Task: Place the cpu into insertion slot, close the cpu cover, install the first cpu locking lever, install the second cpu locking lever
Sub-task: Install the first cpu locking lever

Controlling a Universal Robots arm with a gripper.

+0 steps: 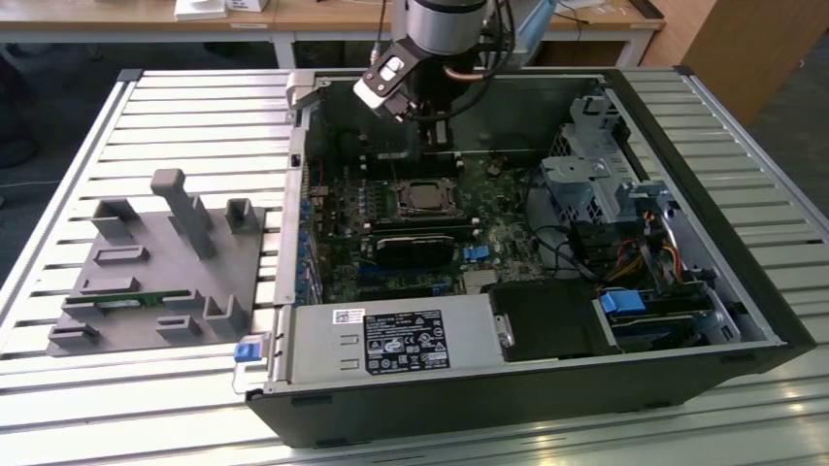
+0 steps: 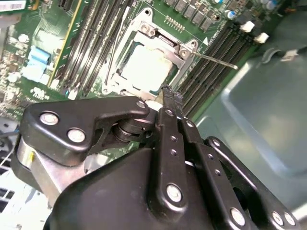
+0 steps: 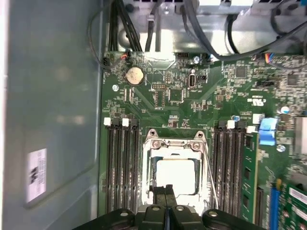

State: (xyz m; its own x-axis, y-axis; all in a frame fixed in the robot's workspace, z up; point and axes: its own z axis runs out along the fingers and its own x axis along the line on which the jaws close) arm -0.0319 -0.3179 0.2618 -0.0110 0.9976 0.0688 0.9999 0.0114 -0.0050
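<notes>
The cpu (image 3: 175, 175) lies flat in the insertion slot (image 3: 149, 178) on the green board, its pale metal top showing through the window of the cpu cover (image 3: 173, 143). That silvery frame lies down over the chip (image 2: 144, 67). A thin wire locking lever (image 2: 216, 60) stands out at an angle from one side of the socket (image 1: 421, 197). My gripper (image 3: 166, 192) hovers just above the socket's edge, its two black fingers pressed together with nothing between them. It shows over the case's far end (image 1: 417, 112) in the exterior view.
Black memory slots (image 3: 122, 167) flank the socket on both sides. A labelled silver-grey power-supply box (image 1: 402, 342) fills the case's near corner, and a drive cage with cables (image 1: 609, 184) sits at the exterior view's right. A grey fixture plate (image 1: 155, 262) lies on the slatted table.
</notes>
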